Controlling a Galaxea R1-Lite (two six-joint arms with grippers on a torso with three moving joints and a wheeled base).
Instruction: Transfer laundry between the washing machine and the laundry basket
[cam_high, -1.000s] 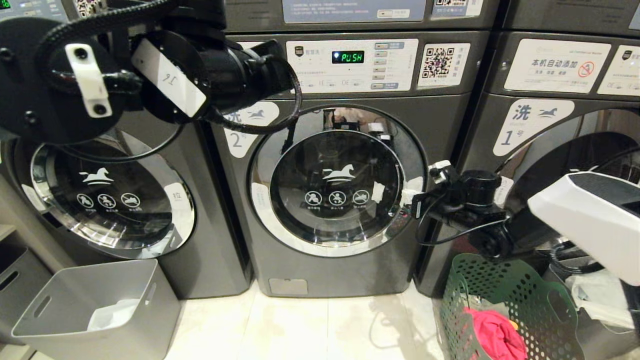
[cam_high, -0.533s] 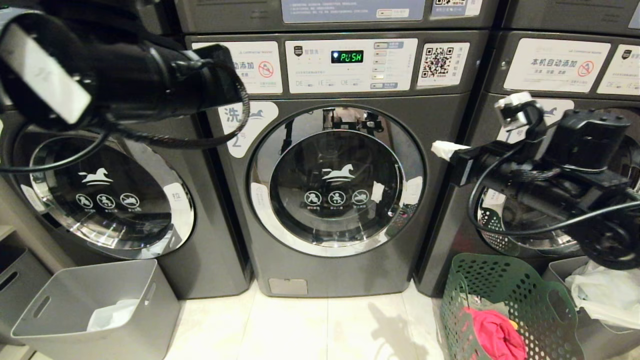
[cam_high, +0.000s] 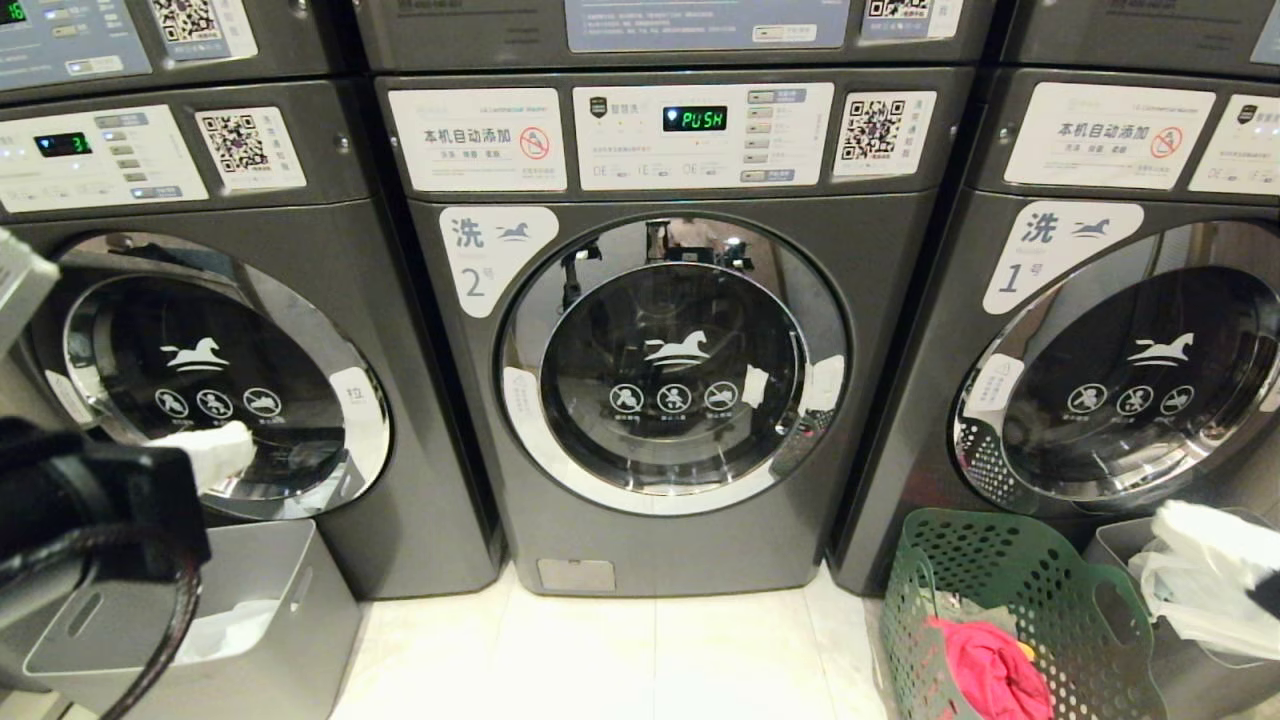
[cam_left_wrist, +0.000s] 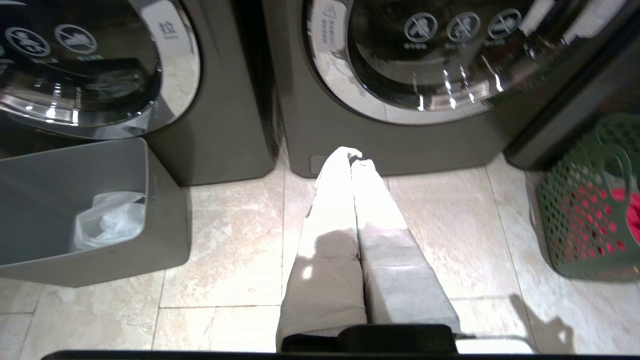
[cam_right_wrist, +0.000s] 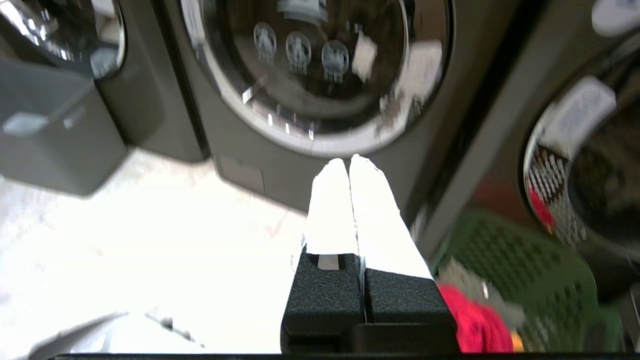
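The middle washing machine (cam_high: 672, 365), marked 2, has its round door closed and "PUSH" lit on its display. A green perforated laundry basket (cam_high: 1010, 590) stands on the floor at the lower right, with red laundry (cam_high: 990, 670) inside. My left gripper (cam_high: 215, 450) hangs low at the left edge, in front of the left machine's door. In the left wrist view the left gripper (cam_left_wrist: 350, 152) is shut and empty, above the floor tiles. In the right wrist view my right gripper (cam_right_wrist: 348, 162) is also shut and empty, near the basket (cam_right_wrist: 525, 260).
A grey bin (cam_high: 200, 620) holding a white bag sits on the floor at the lower left. Another grey bin with white plastic (cam_high: 1200, 590) stands behind the green basket. Closed machines flank the middle one. Pale floor tiles (cam_high: 650, 650) lie before it.
Both arms have moved away from the machine fronts. The left arm went from the upper left to the lower left edge. The right arm swung up, then left most of the head view.
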